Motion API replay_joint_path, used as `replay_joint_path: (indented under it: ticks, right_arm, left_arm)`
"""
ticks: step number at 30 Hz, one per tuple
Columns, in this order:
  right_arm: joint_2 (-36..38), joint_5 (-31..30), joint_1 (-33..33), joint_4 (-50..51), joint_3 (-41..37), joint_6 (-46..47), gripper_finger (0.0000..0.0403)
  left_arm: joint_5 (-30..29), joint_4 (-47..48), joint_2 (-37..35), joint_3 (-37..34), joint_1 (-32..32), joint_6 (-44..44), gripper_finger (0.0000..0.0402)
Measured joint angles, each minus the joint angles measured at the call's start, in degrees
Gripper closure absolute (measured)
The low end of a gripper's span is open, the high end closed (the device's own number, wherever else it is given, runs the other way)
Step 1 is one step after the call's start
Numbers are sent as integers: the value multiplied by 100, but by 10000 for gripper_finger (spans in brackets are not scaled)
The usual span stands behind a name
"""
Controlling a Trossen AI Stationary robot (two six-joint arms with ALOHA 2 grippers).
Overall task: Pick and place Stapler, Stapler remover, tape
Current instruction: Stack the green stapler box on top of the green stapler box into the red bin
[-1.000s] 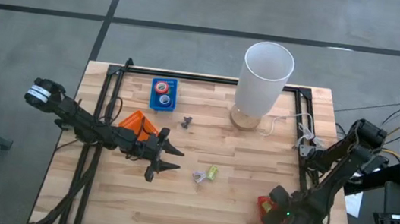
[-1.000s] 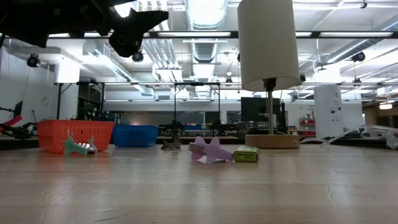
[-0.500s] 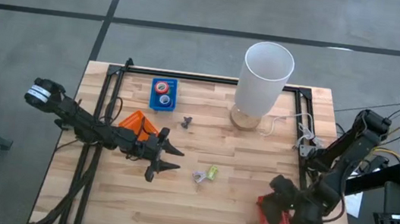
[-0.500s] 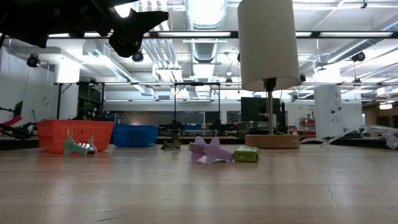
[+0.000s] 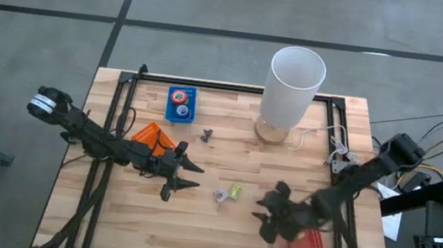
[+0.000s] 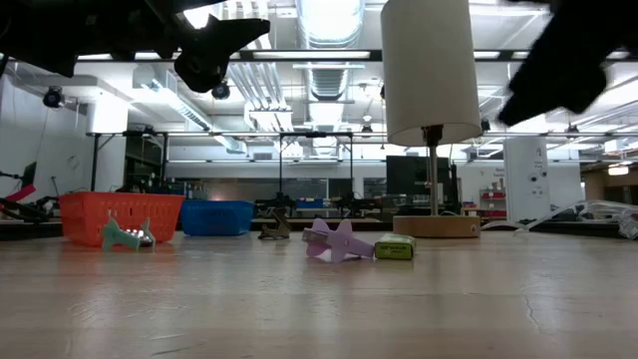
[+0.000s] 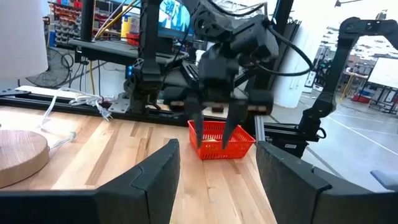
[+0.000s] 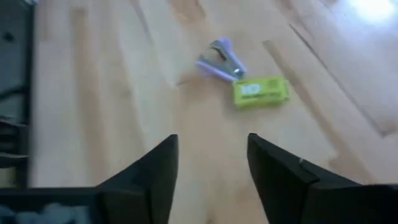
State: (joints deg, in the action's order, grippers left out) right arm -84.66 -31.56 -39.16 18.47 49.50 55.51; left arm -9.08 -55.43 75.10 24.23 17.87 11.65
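My right tool (image 5: 265,217) hangs above the bench (image 5: 216,233) with its fingers spread and nothing between them, just in front of the red basket (image 5: 306,247). The purple staple remover (image 5: 219,196) lies beside the yellow-green box (image 5: 235,191), a little ahead of this tool, toward the bench's middle. My left tool (image 5: 187,176) waits open near the orange basket (image 5: 149,135).

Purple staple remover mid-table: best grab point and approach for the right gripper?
Judging by its pose, the staple remover lies flat on the table with its wings spread. Come straight down with the right gripper, which is open and empty, and close across the narrow middle between the wings. Stay off the side nearest the yellow-green box.
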Motion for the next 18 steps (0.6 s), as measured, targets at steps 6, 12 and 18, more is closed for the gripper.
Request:
replay_joint_path:
  ticks: [6,12,18]
  right_arm:
    - [-445,217,862,-101,62,-1163,147]
    - [-801,542,1556,-536,85,-2124,66]
    - [-1316,929,1918,-1029,87,-2506,38]
  left_arm:
    - [0,44,1,0,0,-3,188]
    - [0,167,1,-4,0,40,188]
    - [0,214,1,-15,0,39,188]
